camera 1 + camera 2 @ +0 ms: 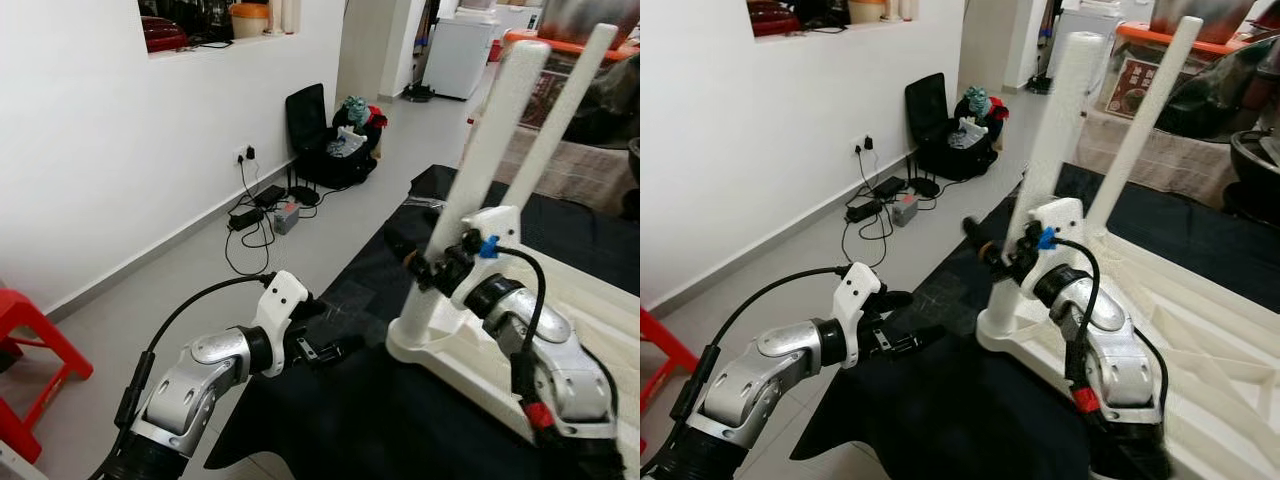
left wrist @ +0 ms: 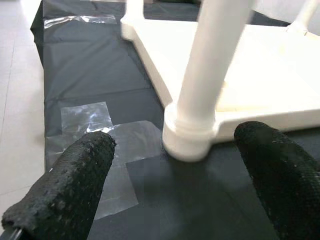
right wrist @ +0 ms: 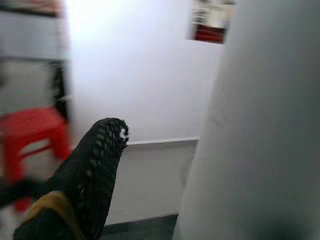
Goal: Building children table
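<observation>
White plastic table (image 1: 590,310) lies upside down on black sheet (image 1: 340,400), at least three legs up. Right tool (image 1: 432,262) open at near leg (image 1: 480,160) low, by its socket. Left tool (image 1: 330,348) released, fingers (image 2: 75,185) spread, just beside leg base. Prob. light, stiff, smooth/slippery; grip leg low near socket, less wobble.

the 2 head views look forward and down from above the arms, sharing the white table leg (image 1: 478,165) and black mat (image 1: 330,420). the left wrist view faces that leg's base (image 2: 187,142) closely, across the mat. the right wrist view sits against the leg (image 3: 260,130), facing the wall (image 3: 145,70).
</observation>
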Motion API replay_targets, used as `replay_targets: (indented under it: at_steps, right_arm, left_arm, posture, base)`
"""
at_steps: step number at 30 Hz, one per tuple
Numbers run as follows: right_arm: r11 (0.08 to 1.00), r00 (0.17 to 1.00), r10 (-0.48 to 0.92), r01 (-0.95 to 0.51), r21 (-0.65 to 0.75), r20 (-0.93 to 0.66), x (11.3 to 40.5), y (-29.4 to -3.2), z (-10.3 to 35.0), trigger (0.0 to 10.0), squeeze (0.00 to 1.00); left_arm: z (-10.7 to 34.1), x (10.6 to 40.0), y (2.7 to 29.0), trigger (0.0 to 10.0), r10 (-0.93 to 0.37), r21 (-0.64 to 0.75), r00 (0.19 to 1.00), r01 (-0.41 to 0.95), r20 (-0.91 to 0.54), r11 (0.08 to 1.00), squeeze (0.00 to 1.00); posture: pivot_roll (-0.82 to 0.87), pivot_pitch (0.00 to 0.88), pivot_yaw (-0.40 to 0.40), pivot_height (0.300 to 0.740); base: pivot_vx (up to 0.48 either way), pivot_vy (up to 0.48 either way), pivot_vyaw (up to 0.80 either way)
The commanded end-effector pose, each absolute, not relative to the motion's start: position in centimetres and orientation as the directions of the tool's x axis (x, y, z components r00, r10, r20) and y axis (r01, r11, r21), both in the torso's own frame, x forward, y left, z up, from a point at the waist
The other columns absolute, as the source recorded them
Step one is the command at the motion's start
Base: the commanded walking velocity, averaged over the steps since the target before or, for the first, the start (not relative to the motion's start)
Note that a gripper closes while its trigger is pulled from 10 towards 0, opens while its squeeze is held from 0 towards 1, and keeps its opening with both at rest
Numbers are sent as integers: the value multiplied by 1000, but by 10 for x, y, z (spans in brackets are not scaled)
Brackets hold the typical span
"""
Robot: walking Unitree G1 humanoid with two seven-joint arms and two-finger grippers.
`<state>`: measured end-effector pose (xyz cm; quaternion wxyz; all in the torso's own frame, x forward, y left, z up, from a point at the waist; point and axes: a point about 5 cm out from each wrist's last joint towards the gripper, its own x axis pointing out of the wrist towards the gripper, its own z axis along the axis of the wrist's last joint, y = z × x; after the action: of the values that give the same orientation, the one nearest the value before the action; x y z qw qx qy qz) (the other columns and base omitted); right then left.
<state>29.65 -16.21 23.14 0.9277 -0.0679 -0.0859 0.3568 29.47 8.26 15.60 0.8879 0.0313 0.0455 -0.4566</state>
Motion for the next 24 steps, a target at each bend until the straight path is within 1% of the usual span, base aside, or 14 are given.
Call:
replay_targets:
  at_steps: [1,2,3,4,5,6,7,12,14,17,19,21,23,24]
  right_arm:
    - [643,638,764,-739,-198,100,289,-143,228,10000,0]
    - [636,632,769,-745,-203,90,290,-141,225,10000,0]
    - [626,625,777,-753,-203,77,289,-139,220,8353,0]
    - [620,620,781,-759,-201,71,289,-138,218,8353,0]
    - [601,601,797,-775,-196,65,288,-138,216,3725,0]
    - [601,601,797,-775,-196,65,288,-138,216,3725,0]
    - [577,576,815,-795,-186,65,285,-140,215,0,0]
    - [585,582,810,-790,-186,73,286,-149,213,0,0]
    - [740,753,658,-642,-202,20,305,-162,205,0,0]
    - [800,820,572,-559,-217,-4,312,-169,201,0,0]
    - [950,975,202,-218,-223,-92,333,-197,187,0,0]
    - [950,975,202,-218,-223,-92,333,-197,187,0,0]
    - [978,984,-111,83,-192,-137,335,-219,175,0,0]
    - [978,984,-111,83,-192,-137,335,-219,175,0,0]
  left_arm:
    - [158,295,82,10000,-806,29,582,812,-105,582,0]
    - [158,295,82,10000,-806,29,583,812,-105,583,0]
    - [158,294,82,10000,-805,28,584,811,-104,585,0]
    - [158,293,83,10000,-805,28,585,810,-104,585,0]
    - [158,293,83,10000,-804,27,585,810,-104,586,0]
    - [158,293,83,10000,-804,27,585,810,-104,586,0]
    - [158,292,85,10000,-803,25,587,809,-106,588,0]
    - [157,292,85,10000,-804,25,584,810,-111,585,0]
    - [158,293,83,10000,-808,25,579,814,-108,580,0]
    - [158,293,82,10000,-809,24,577,815,-107,578,0]
    - [158,294,81,10000,-811,24,575,817,-106,576,0]
    - [158,294,81,10000,-811,24,575,817,-106,576,0]
    - [158,293,81,10000,-812,24,574,818,-108,575,0]
    - [158,293,81,10000,-812,24,574,818,-108,575,0]
  posture:
    - [89,0,-98,740]
    - [90,0,-99,740]
    - [95,0,-102,740]
    - [97,0,-102,740]
    - [98,0,-102,740]
    - [98,0,-102,740]
    - [95,0,-99,740]
    - [93,0,-98,740]
    - [80,0,-89,740]
    - [80,0,-89,740]
    - [77,0,-86,740]
    - [77,0,-86,740]
    - [79,0,-84,740]
    - [79,0,-84,740]
  base:
    - [0,0,0]
    - [0,0,0]
    - [0,0,0]
    - [0,0,0]
    - [0,0,0]
    - [0,0,0]
    - [0,0,0]
    - [0,0,0]
    - [0,0,0]
    - [0,0,0]
    - [0,0,0]
    - [0,0,0]
    - [0,0,0]
    - [0,0,0]
